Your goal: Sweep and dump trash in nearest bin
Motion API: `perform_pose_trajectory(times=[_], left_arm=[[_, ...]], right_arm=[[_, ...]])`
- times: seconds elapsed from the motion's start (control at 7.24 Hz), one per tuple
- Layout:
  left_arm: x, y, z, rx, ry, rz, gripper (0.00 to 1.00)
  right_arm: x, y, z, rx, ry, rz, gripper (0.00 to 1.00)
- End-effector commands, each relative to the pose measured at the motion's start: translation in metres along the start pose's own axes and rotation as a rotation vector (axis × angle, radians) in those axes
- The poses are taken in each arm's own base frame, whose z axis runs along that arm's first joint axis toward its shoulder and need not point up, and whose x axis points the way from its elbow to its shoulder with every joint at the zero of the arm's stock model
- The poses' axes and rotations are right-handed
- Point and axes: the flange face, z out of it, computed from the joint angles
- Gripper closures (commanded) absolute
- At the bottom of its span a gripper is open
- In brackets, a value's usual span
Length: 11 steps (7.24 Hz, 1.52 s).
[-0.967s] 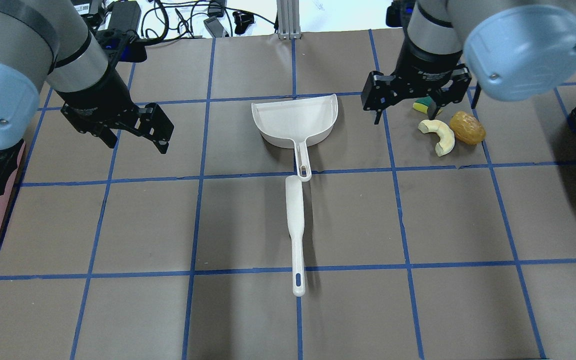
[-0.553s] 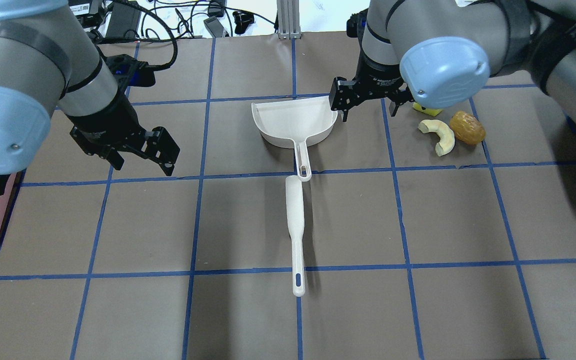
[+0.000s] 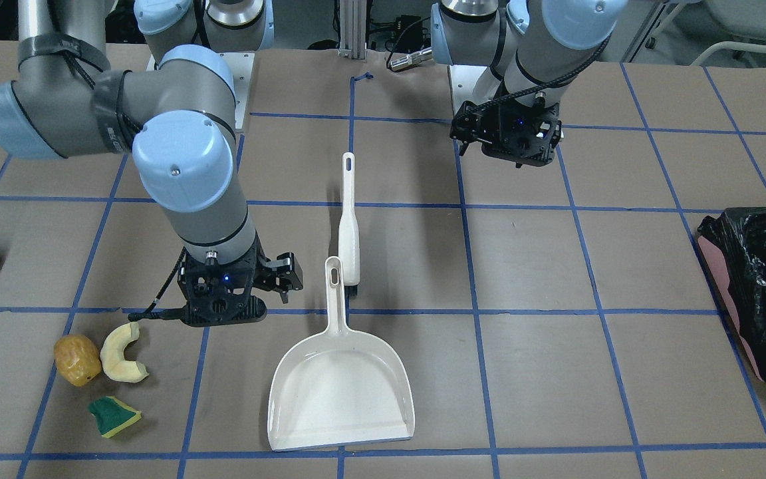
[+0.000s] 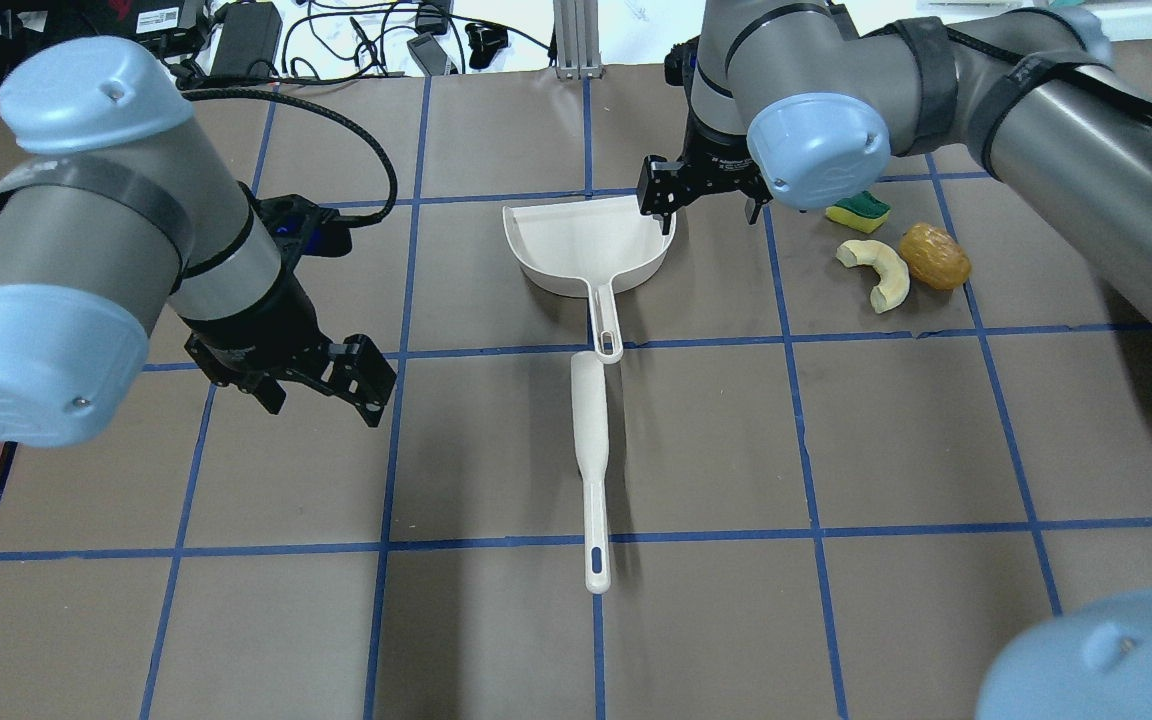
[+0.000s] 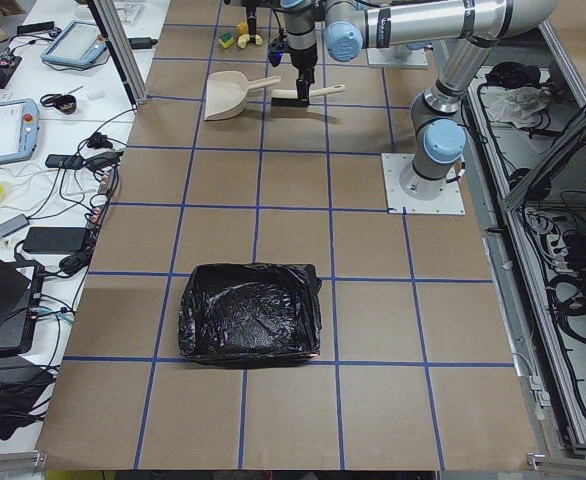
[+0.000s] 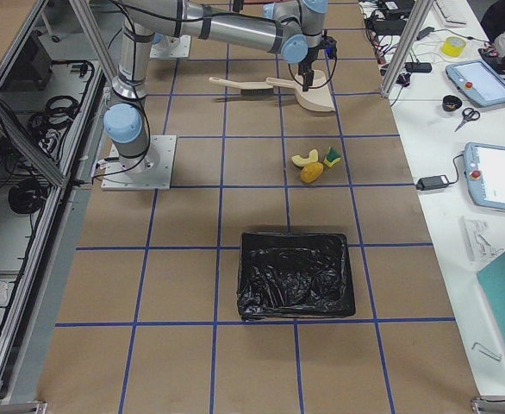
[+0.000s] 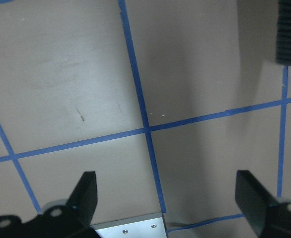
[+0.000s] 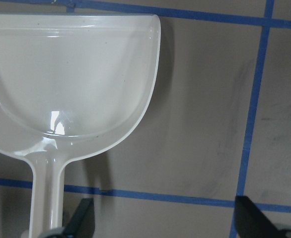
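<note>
Trash point(image 4: 891, 272): 3 scraps lying right of spread right pincer point(image 4: 708, 212); left pincer point(image 4: 321, 405) spread too.

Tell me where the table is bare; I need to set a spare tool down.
Bare: the squares on both sides of the brush handle, toward the robot. Crowded: the far row, where the dustpan, the right gripper and the three scraps sit close together.

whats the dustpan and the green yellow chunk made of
The dustpan looks like glossy moulded white plastic: light glints off its smooth pan. The green-and-yellow chunk seems to be matte sponge foam, a green layer on yellow; its texture is too small to confirm.
</note>
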Motion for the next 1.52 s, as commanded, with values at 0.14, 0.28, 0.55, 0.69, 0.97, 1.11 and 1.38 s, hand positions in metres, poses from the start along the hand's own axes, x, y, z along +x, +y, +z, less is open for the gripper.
perform_pose_trajectory(times=[0.14, 0.28, 0.55, 0.69, 0.97, 1.11, 1.38], left_arm=[[0.057, 0.010, 0.052, 0.007, -0.022, 0.005, 0.00], [0.078, 0.015, 0.057, 0.012, -0.029, 0.006, 0.00], [0.107, 0.029, 0.070, 0.008, -0.035, 0.035, 0.02], [0.117, 0.032, 0.077, 0.021, -0.036, 0.010, 0.02], [0.141, 0.033, 0.090, 0.029, -0.018, 0.018, 0.02], [0.150, 0.028, 0.092, 0.066, -0.009, 0.011, 0.02], [0.168, 0.024, 0.110, 0.067, -0.013, -0.001, 0.02]], right_arm=[[-0.013, -0.007, 0.022, -0.031, 0.005, -0.015, 0.00], [-0.020, -0.004, 0.024, -0.038, -0.009, -0.015, 0.00], [-0.070, 0.011, 0.026, -0.029, -0.005, -0.099, 0.00], [-0.082, 0.013, 0.038, -0.042, -0.006, -0.111, 0.00], [-0.095, 0.035, 0.065, -0.098, 0.003, -0.148, 0.00], [-0.105, 0.049, 0.080, -0.091, -0.001, -0.164, 0.00], [-0.115, 0.061, 0.090, -0.064, -0.005, -0.196, 0.01]])
